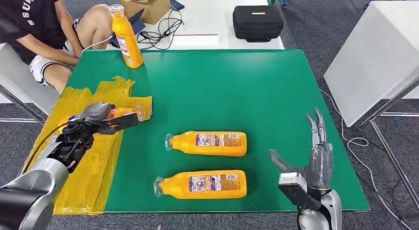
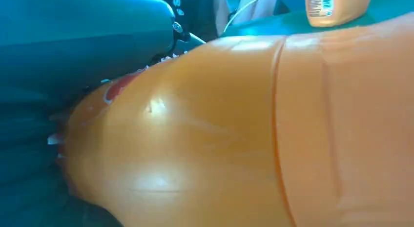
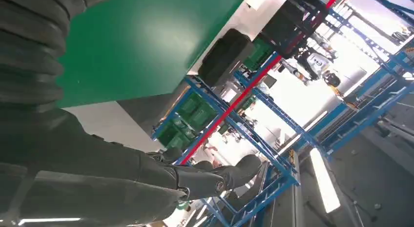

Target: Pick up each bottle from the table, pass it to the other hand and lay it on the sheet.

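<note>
bottle [image 1: 126,112] in left hand [image 1: 96,119] (over sheet [image 1: 89,180])

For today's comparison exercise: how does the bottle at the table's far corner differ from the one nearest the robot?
The far bottle stands upright; the near bottle lies on its side. The far bottle sits beside the yellow sheet; the near one lies mid-table. Both are orange with labels.

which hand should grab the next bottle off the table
Right. The right hand is open and empty, beside the two lying bottles; the nearer bottle lies closest to it. The left hand is busy holding a bottle over the yellow sheet.
</note>
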Controlling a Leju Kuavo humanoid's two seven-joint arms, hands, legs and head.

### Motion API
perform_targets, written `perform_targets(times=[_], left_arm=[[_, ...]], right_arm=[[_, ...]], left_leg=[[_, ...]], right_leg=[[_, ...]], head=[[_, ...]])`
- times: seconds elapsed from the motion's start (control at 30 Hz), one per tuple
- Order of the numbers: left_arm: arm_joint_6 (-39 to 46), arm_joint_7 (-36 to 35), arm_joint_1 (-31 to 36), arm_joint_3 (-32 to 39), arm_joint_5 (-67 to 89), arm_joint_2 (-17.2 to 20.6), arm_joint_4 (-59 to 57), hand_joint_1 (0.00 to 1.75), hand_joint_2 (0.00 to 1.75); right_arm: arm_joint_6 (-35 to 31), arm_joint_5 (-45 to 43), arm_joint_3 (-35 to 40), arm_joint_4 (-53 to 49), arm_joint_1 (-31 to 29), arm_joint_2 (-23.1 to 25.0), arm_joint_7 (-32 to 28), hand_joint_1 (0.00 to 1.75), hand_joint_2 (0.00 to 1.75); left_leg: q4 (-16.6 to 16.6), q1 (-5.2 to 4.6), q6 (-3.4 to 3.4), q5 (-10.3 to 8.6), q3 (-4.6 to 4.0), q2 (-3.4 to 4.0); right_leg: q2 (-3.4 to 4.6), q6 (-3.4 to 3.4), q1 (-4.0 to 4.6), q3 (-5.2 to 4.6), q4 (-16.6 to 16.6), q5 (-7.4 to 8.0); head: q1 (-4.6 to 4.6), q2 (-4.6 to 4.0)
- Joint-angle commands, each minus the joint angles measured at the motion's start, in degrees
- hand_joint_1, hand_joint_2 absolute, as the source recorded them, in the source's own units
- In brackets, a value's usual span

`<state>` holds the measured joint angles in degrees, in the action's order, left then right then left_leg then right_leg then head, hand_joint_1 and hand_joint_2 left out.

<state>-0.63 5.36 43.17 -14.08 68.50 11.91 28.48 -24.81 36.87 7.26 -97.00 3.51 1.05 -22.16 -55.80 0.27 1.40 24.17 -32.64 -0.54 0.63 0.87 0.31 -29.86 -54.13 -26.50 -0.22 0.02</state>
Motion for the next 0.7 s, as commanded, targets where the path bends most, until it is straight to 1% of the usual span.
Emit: perform_targets(times=[0.03,0.2,0.27,0.3,0.33,0.37,0.4,0.43,0.5,0.53,0.57,0.7], left_arm=[[-0.8,0.3,3.1,-0.6,0.4,-2.6,-1.6,1.75,1.75],[-0.8,0.3,3.1,-0.6,0.4,-2.6,-1.6,1.75,1.75],[-0.8,0.3,3.1,-0.6,0.4,-2.6,-1.6,1.75,1.75],[-0.9,0.2,3.1,-0.6,0.4,-2.7,-1.7,1.57,1.75],[-1.0,0.1,3.4,-0.8,0.6,-3.2,-1.9,0.99,1.75],[-0.9,-0.4,3.9,-0.9,0.7,-3.5,-2.7,0.00,1.75],[-0.8,-0.6,4.0,-1.0,0.7,-3.8,-3.1,0.00,1.75],[-0.8,-0.9,4.0,-1.2,0.8,-3.9,-3.5,0.00,1.75],[-0.5,-1.4,3.6,-1.7,1.3,-3.8,-3.8,0.00,1.75],[-0.6,-1.9,3.4,-2.5,2.2,-3.6,-3.9,0.00,1.75],[-0.5,-2.5,3.3,-3.0,2.8,-3.6,-4.0,0.00,1.75],[1.1,-3.0,2.3,-2.7,3.2,-3.5,-3.4,0.00,1.75]], right_arm=[[0.0,-0.4,-0.1,4.3,-3.3,-0.2,0.2,0.00,1.75],[0.0,-0.4,-0.1,4.3,-3.3,-0.2,0.2,0.00,1.75],[0.0,-0.4,-0.1,4.3,-3.3,-0.2,0.2,0.00,1.75],[0.0,-0.4,-0.1,4.3,-3.4,-0.1,0.2,0.00,1.75],[0.0,-0.5,-0.2,4.4,-3.8,-0.1,0.3,0.00,1.75],[-0.1,-0.5,-0.4,4.6,-4.0,0.1,0.5,0.00,1.75],[0.0,-0.5,-0.5,4.6,-4.0,0.1,0.6,0.00,1.75],[0.0,-0.5,-0.5,4.7,-3.9,0.0,0.6,0.00,1.75],[0.0,-0.5,-0.5,4.6,-3.5,-0.2,0.5,0.00,1.75],[-0.1,-0.6,-0.4,4.7,-3.4,-0.3,0.4,0.00,1.75],[-0.2,-0.6,-0.4,4.8,-3.3,-0.3,0.3,0.00,1.75],[-0.8,-0.9,-0.4,3.9,-1.7,0.3,-0.4,0.00,1.75]], left_leg=[[0.0,0.06,-0.03,0.07,0.11,-0.04],[0.0,0.03,-0.02,0.02,0.04,0.00],[-0.1,0.07,-0.05,0.15,0.23,-0.01],[0.0,0.04,-0.03,0.04,0.07,0.00],[-0.1,0.06,-0.04,0.08,0.13,-0.01],[-0.1,0.04,-0.03,0.06,0.09,0.00],[0.0,0.03,-0.02,0.02,0.03,-0.01],[-0.1,0.08,-0.05,0.14,0.22,-0.02],[0.0,0.04,-0.02,0.01,0.04,-0.04],[0.0,0.06,-0.03,0.06,0.14,-0.05],[0.0,0.03,-0.02,0.04,0.11,-0.02],[0.0,0.06,-0.05,0.16,0.35,0.01]], right_leg=[[-0.13,0.07,0.06,0.18,0.0,-0.05],[-0.06,0.04,0.03,0.07,0.0,-0.01],[-0.14,0.09,0.07,0.30,0.0,-0.12],[-0.07,0.05,0.04,0.10,0.0,-0.03],[-0.10,0.07,0.06,0.18,0.0,-0.06],[-0.08,0.06,0.04,0.13,0.0,-0.04],[-0.08,0.05,0.03,0.06,0.0,-0.01],[-0.15,0.11,0.08,0.30,0.0,-0.11],[-0.10,0.05,0.04,0.07,0.0,0.00],[-0.14,0.07,0.06,0.21,0.1,-0.05],[-0.08,0.06,0.02,0.14,0.0,-0.03],[-0.13,0.10,0.06,0.42,0.1,-0.13]], head=[[0.02,0.00],[0.00,0.00],[0.00,0.00],[0.00,0.00],[0.00,0.00],[0.00,0.00],[0.00,0.00],[0.00,0.00],[0.02,0.00],[0.00,0.00],[0.00,0.00],[0.02,0.00]])
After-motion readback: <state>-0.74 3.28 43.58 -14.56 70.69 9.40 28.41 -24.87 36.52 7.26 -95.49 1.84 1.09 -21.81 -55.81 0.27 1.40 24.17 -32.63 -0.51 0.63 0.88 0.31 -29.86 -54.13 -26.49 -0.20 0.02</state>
